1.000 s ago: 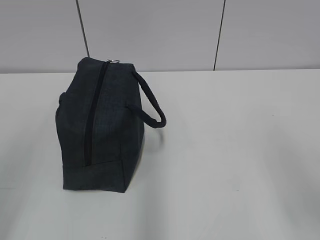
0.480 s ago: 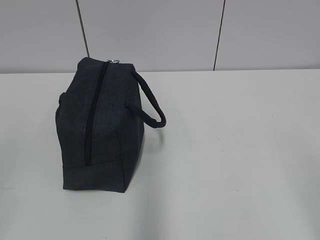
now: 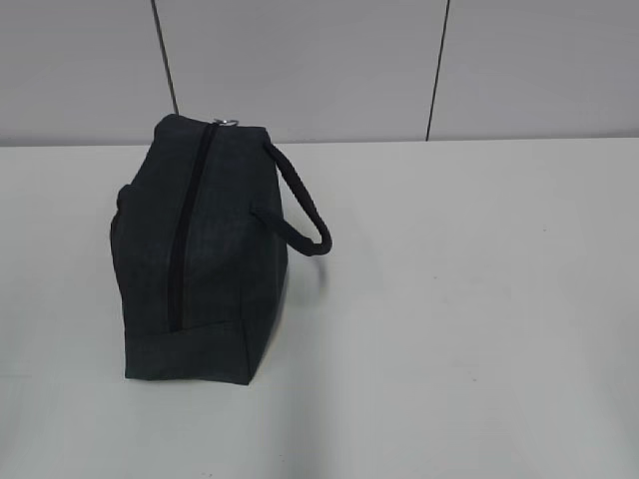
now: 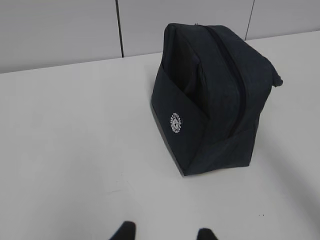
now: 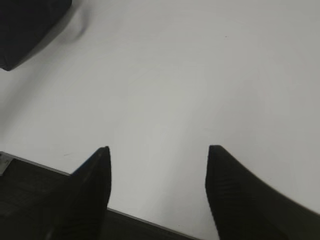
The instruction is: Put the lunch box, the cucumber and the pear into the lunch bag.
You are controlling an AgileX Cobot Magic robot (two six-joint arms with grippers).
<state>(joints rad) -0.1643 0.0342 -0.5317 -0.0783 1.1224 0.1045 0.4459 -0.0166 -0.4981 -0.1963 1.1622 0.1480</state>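
The dark navy lunch bag (image 3: pixel 195 249) stands on the white table (image 3: pixel 459 299) at the left, its top zipper (image 3: pixel 190 225) closed with the metal ring pull (image 3: pixel 226 123) at the far end. A loop handle (image 3: pixel 300 205) sticks out to its right. The bag also shows in the left wrist view (image 4: pixel 215 95) and as a corner in the right wrist view (image 5: pixel 27 27). The lunch box, cucumber and pear are out of view. My left gripper (image 4: pixel 165 232) is open and empty, well short of the bag. My right gripper (image 5: pixel 157 152) is open and empty over bare table.
A grey panelled wall (image 3: pixel 319 70) runs behind the table's far edge. The table's front edge (image 5: pixel 125 215) shows under the right gripper.
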